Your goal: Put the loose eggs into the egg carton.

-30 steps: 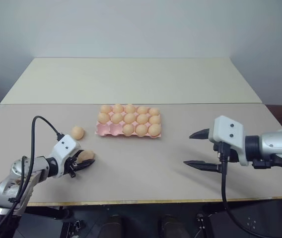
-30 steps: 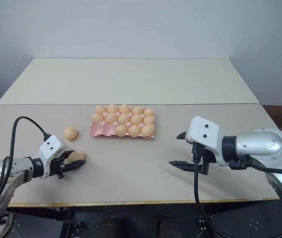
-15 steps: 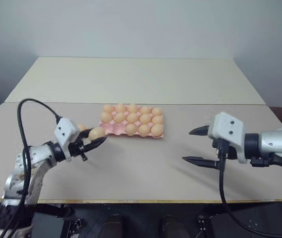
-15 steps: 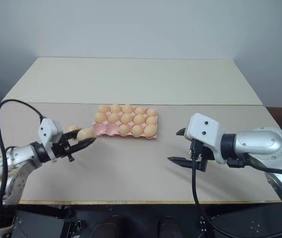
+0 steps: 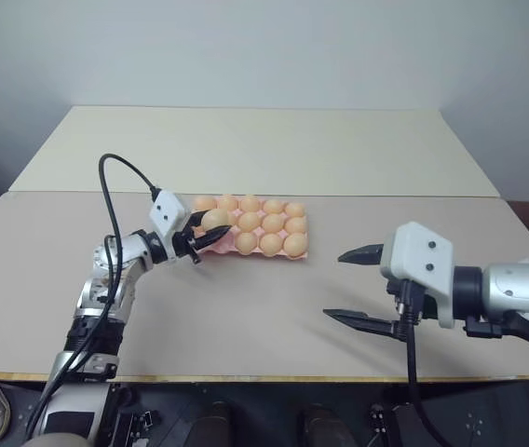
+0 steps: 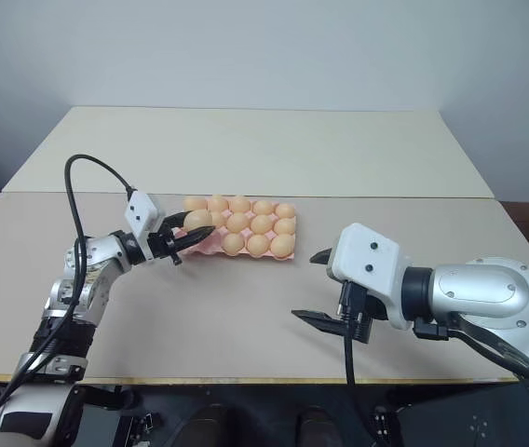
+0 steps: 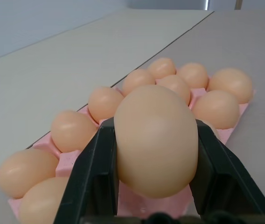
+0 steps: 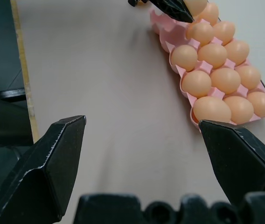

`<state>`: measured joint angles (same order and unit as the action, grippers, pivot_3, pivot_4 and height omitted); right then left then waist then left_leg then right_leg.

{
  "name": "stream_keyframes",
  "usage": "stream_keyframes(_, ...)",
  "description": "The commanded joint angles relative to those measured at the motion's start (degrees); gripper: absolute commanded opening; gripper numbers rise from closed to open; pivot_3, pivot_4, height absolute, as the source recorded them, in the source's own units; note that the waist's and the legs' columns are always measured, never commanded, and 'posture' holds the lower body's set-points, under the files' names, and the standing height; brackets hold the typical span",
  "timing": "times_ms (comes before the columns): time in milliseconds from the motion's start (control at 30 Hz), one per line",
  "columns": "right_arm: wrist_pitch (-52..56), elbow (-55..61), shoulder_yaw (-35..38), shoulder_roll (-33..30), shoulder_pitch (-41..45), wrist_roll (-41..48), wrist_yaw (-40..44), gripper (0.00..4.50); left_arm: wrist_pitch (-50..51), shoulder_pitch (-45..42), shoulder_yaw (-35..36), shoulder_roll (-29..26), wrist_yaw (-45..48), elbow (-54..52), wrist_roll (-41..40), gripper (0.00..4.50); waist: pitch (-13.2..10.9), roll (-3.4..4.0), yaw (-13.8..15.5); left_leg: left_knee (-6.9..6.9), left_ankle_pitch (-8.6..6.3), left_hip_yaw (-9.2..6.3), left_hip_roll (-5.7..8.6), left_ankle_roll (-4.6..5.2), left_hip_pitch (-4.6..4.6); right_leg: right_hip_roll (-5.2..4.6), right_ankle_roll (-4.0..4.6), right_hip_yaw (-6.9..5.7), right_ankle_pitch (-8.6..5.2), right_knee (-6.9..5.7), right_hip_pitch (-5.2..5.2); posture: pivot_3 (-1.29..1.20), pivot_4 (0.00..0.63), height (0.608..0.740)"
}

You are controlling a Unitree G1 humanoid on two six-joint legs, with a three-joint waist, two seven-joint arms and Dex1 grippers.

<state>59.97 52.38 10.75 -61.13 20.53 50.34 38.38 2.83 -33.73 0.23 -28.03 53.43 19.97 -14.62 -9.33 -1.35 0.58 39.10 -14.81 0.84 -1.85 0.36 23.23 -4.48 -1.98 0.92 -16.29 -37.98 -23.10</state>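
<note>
Now your left end effector (image 5: 204,234) grips an egg (image 5: 214,221) over the carton's (image 5: 288,253) left end, while your right end effector (image 5: 356,287) hangs wide open above the tabletop (image 5: 246,307).

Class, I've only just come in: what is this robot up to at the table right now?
The robot is filling a pink egg carton on the table. Its left gripper is shut on an egg and holds it over the carton's left end, where the near cups look empty. The other cups hold eggs. The right gripper hangs open over the table to the right of the carton, holding nothing.
</note>
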Motion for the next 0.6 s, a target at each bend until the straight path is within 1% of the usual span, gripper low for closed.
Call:
stream_keyframes(33,0.50,1.50,3.29,-0.91,-0.59,1.64,-1.84,4.50,-2.68,-1.46,-0.31,0.11,1.46,1.15,0.53,1.99,0.00,0.00,-0.02,0.00,0.00,0.00,-0.01,0.00,0.01,0.00,0.00,0.00,0.00,0.01,0.00,0.00,0.150,0.740)
stream_keyframes(67,0.57,1.56,3.53,-0.97,-0.85,1.86,-2.29,4.50,-3.64,-1.74,-0.45,0.22,1.84,1.96,0.82,2.33,0.00,0.00,-0.03,0.00,0.00,0.00,0.00,0.00,0.01,0.00,0.00,0.00,0.00,0.01,0.00,0.00,0.150,0.740)
stream_keyframes(100,0.57,1.62,3.67,-1.06,-1.03,2.06,-2.61,4.50,-4.70,-1.90,-0.51,0.38,1.67,2.47,1.27,2.54,0.00,0.00,-0.03,0.00,0.00,0.00,-0.01,0.00,0.02,0.01,0.00,0.00,0.00,0.01,-0.01,0.00,0.150,0.740)
stream_keyframes(167,0.50,1.63,3.77,-1.19,-1.18,2.45,-3.04,4.50,-5.98,-2.30,-0.43,0.86,0.53,3.14,2.19,3.26,0.00,0.00,0.00,0.00,0.00,-0.01,-0.01,0.00,0.01,0.01,0.00,0.00,0.00,0.00,-0.01,0.00,0.150,0.740)
stream_keyframes(233,0.29,1.58,3.72,-1.37,-1.22,2.82,-3.39,4.50,-6.73,-2.72,-0.03,1.27,-0.66,3.55,2.56,3.86,0.00,0.00,0.02,0.01,0.00,-0.02,-0.01,0.00,0.01,0.01,0.00,-0.01,0.00,-0.01,-0.01,0.00,0.150,0.740)
stream_keyframes(367,-0.10,1.15,3.39,-1.63,-1.12,3.30,-3.85,4.50,-6.32,-2.33,1.66,1.03,-0.29,1.48,0.68,3.86,0.00,0.00,0.02,0.04,0.00,-0.02,-0.01,0.00,0.02,0.00,0.00,-0.01,0.00,-0.01,0.01,0.00,0.150,0.740)
stream_keyframes(467,-0.58,0.93,3.15,-2.09,-1.12,3.26,-3.55,4.50,-4.67,-0.93,3.30,-0.48,0.09,-1.95,-0.90,3.86,0.00,0.00,-0.05,0.04,0.00,-0.02,-0.03,0.00,0.03,0.01,0.00,-0.01,0.00,0.00,-0.01,0.00,0.150,0.740)
stream_keyframes(567,-0.86,0.41,3.31,-2.46,-0.91,3.53,-2.98,4.50,-0.34,2.47,5.00,-4.24,1.56,-8.73,-3.28,3.86,0.00,0.00,-0.43,0.03,0.00,-0.02,-0.07,0.00,0.02,0.04,0.00,0.02,0.00,0.00,-0.02,0.00,0.150,0.740)
stream_keyframes(600,-1.20,0.01,3.48,-2.52,-0.81,3.72,-2.41,4.50,0.39,4.60,6.05,-6.80,2.21,-11.93,-3.46,3.86,0.00,0.00,-0.51,0.03,0.00,-0.03,-0.07,0.00,0.01,0.04,0.00,0.02,0.00,-0.01,-0.02,0.00,0.150,0.740)
